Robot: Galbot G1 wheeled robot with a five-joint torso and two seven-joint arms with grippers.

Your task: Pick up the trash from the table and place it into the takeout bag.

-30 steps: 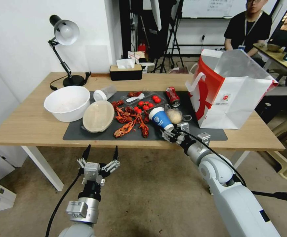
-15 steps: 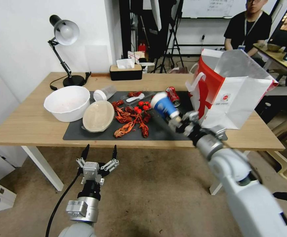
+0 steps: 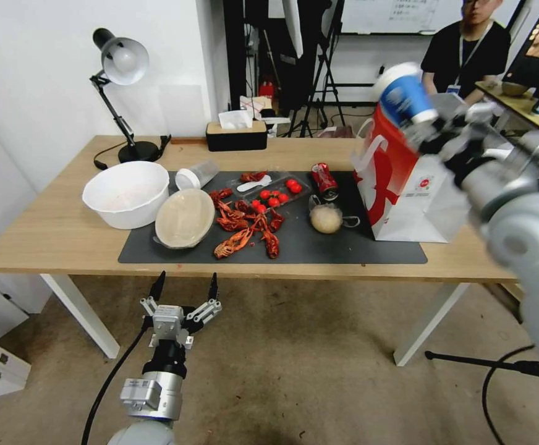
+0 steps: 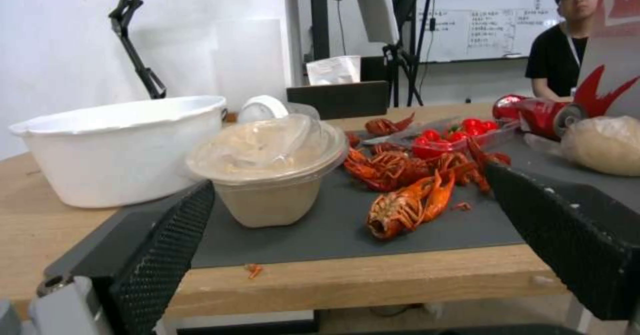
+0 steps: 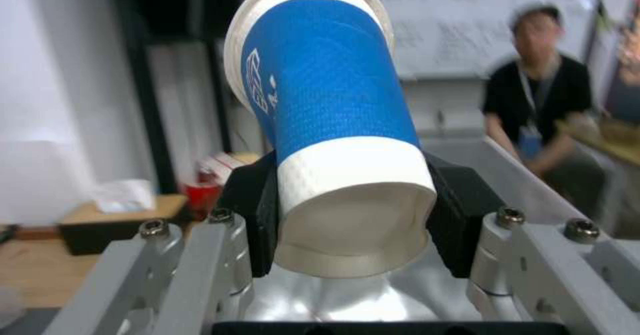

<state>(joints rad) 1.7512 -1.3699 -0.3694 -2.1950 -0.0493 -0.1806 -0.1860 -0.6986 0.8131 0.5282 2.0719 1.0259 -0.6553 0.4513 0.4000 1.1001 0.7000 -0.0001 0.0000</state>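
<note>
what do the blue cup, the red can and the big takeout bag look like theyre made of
Blue cup, held in the right gripper: likely paper, matte dimpled sleeve, white base band.
Red can: thin metal by its glossy, dented look.
Takeout bag: stiff creased paper, white with red side panels; its inside looks silvery, possibly foil-lined.

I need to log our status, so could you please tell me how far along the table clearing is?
Nothing can be seen in the bag yet. The right pincer holds the blue cup above the bag's opening. The soda can, beige wad, lidded container and clear cup remain on the table. The left pincer waits open below the table edge.
</note>
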